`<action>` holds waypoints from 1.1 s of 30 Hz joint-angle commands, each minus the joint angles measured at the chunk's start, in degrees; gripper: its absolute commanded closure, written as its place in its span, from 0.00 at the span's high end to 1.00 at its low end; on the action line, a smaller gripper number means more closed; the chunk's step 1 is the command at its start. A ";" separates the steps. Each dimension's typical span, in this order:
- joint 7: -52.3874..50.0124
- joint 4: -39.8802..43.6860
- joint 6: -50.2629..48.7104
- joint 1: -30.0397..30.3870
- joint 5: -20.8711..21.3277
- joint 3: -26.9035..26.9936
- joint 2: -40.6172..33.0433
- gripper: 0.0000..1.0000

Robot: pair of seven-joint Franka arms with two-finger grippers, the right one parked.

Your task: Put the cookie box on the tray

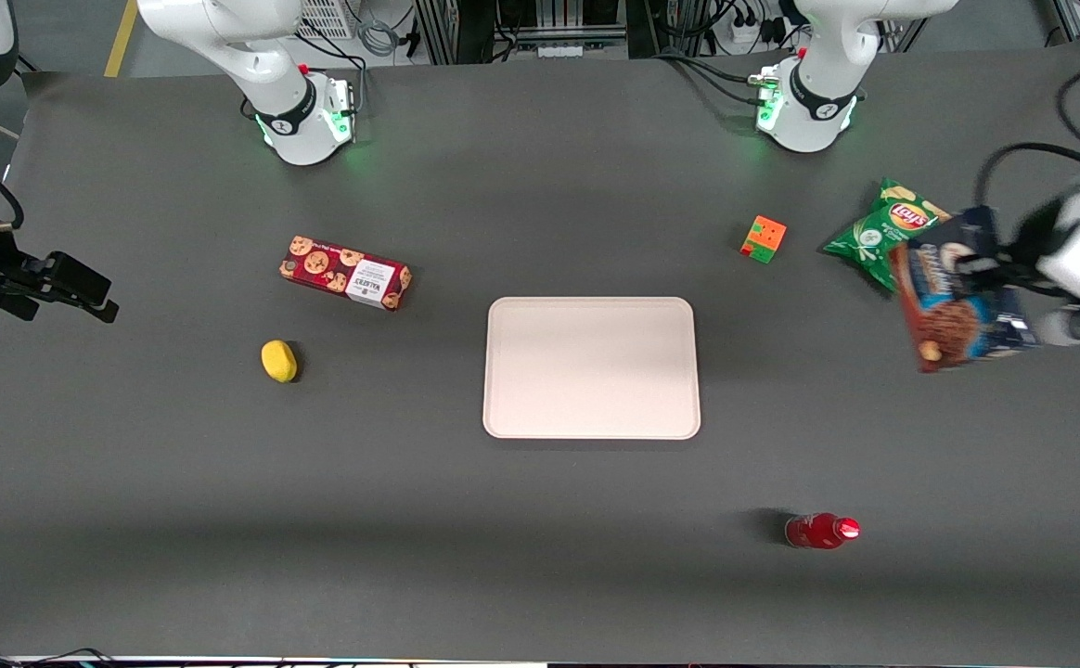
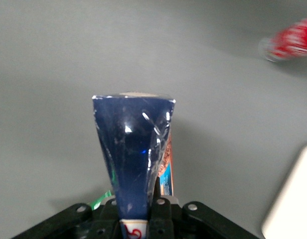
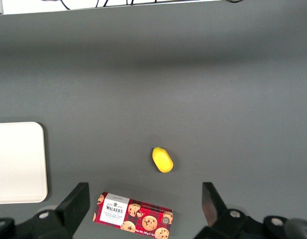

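The cookie box (image 1: 953, 306), dark blue and brown with a chocolate cookie picture, hangs tilted above the table toward the working arm's end. My gripper (image 1: 990, 264) is shut on its upper edge. In the left wrist view the box's narrow blue side (image 2: 133, 149) runs out from between the gripper's (image 2: 138, 209) black fingers (image 2: 163, 211), which press on both of its faces. The pale pinkish-cream tray (image 1: 591, 366) lies flat at the table's middle with nothing on it, well apart from the box. One rounded corner of the tray (image 2: 293, 199) shows in the left wrist view.
A green chip bag (image 1: 883, 232) lies beside the held box, with an orange-green cube (image 1: 764, 238) nearby. A red bottle (image 1: 821, 531) lies nearer the front camera than the tray. A longer red cookie box (image 1: 345, 272) and a yellow lump (image 1: 278, 360) lie toward the parked arm's end.
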 commanded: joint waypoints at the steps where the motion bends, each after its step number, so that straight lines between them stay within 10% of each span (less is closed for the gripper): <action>1: -7.19 1.08 -0.13 -0.02 -0.02 -8.37 2.28 0.00; 33: -16.87 -23.35 39.78 -0.38 3.93 -20.25 17.67 0.00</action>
